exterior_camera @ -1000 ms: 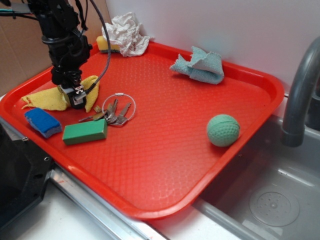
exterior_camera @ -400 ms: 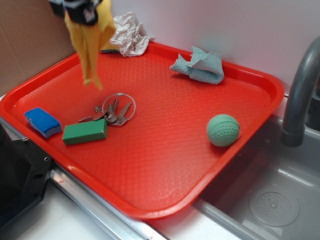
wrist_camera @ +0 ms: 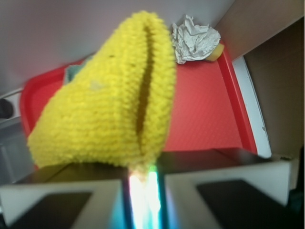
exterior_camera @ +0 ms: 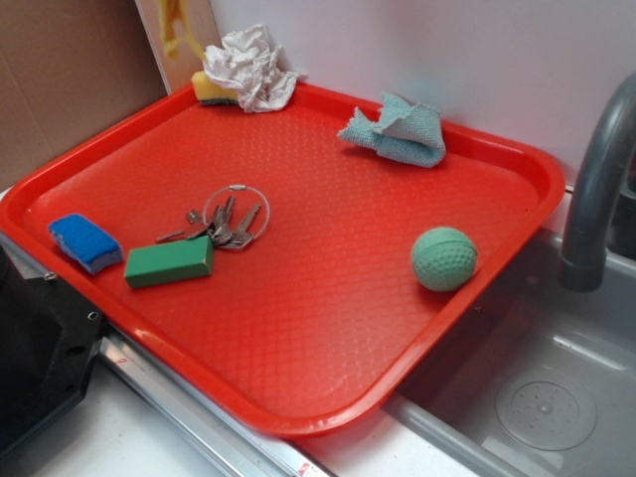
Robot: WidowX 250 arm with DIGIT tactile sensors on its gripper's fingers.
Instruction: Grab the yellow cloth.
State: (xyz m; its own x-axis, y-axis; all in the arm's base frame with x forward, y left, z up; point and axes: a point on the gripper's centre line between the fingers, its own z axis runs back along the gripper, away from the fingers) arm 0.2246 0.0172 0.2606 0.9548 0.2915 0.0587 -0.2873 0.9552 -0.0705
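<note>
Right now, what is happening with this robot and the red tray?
The robot's claw is shut on the yellow cloth and holds it high above the red tray. In the exterior view only a bit of cloth shows at the top edge. Keys, green block and ball lie on the tray.

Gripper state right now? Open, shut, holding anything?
Gripper: shut on the yellow cloth, which hangs from its fingers above the red tray. In the exterior view the gripper is out of frame.
</note>
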